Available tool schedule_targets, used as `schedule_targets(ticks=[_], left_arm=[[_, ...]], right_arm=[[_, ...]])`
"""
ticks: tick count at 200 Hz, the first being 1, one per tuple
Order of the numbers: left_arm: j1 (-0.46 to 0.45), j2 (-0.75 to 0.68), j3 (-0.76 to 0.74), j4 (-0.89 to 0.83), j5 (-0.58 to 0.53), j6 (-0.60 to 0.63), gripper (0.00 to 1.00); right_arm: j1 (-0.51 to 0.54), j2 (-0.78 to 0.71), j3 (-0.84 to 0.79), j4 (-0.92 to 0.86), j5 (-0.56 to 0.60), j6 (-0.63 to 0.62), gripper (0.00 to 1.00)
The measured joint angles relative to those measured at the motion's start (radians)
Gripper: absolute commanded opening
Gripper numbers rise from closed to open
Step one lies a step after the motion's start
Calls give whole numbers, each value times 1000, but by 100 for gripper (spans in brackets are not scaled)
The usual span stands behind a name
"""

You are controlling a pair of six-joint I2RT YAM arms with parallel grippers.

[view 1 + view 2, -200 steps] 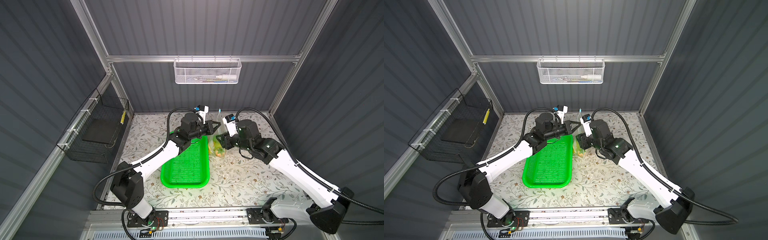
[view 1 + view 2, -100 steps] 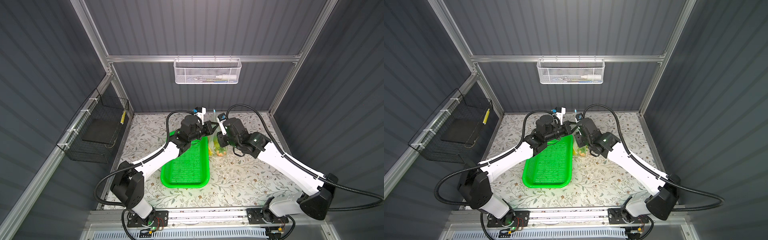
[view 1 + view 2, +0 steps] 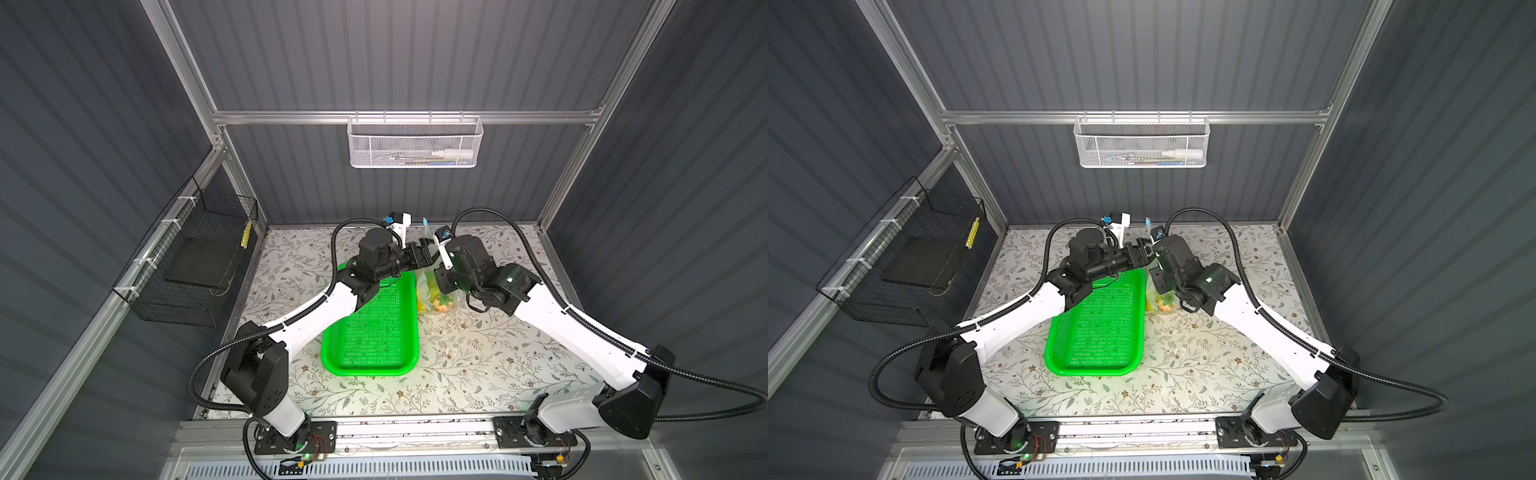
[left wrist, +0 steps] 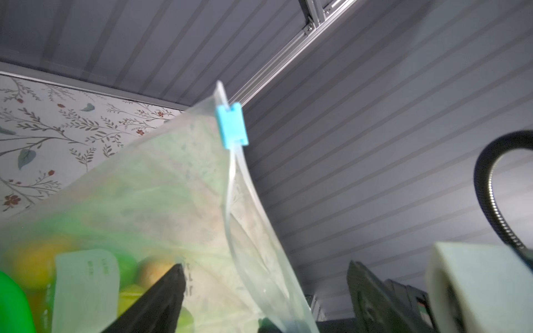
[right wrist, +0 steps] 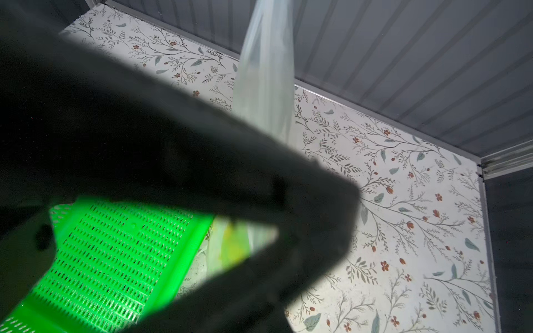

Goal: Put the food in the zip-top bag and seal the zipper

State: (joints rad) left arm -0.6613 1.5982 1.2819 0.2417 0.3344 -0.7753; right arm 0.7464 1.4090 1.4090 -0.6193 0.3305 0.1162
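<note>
Floral table cover: it lies under both grippers, which meet above its far half.

Green basket: it sits flat on the cover, below the left jaws and stretching back under that arm. We see no fruit in it.

Left gripper: the jaws are released. In the left wrist view the two dark fingers stand wide apart with the bag between them, and neither presses the film.

Right gripper: the jaws are clenched. It sits against the left gripper at the bag's upper part. The right wrist view is mostly covered by a dark blur, so we cannot tell if film is caught in the jaws.

Zip-top bag: it stands upright, with its bottom on the cover just beside the basket's far right corner, below both sets of jaws. Its top corner rises past the fingertips.

Food: the fruits sit inside the bag at its bottom, below the jaws. We make out yellow, green and orange pieces through the film.

White label: it is on the bag wall, beside one left finger.

Zipper: the strip runs down between the left jaws, and its two sides part lower down.

Blue slider: it sits near the strip's top end, well beyond the left fingertips.
</note>
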Motion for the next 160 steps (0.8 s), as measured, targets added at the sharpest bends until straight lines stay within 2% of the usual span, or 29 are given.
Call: schedule_targets(ticks=[36,82,113,160], left_arm=[[89,-21,42,-93,7,130,97],[214,-36,41,-60,163,271,99],[217,-27,36,-49,246,354,100],[217,19,11,47,446,433,99]], right_arm=[[-29,-24,0,-6,-84,-76,0],[-126,-147,-14,-15,-262,-196,0],[-150,-245,-62,2,-338,-278,0],[-206,-253,-61,-66,-526,-346,0]])
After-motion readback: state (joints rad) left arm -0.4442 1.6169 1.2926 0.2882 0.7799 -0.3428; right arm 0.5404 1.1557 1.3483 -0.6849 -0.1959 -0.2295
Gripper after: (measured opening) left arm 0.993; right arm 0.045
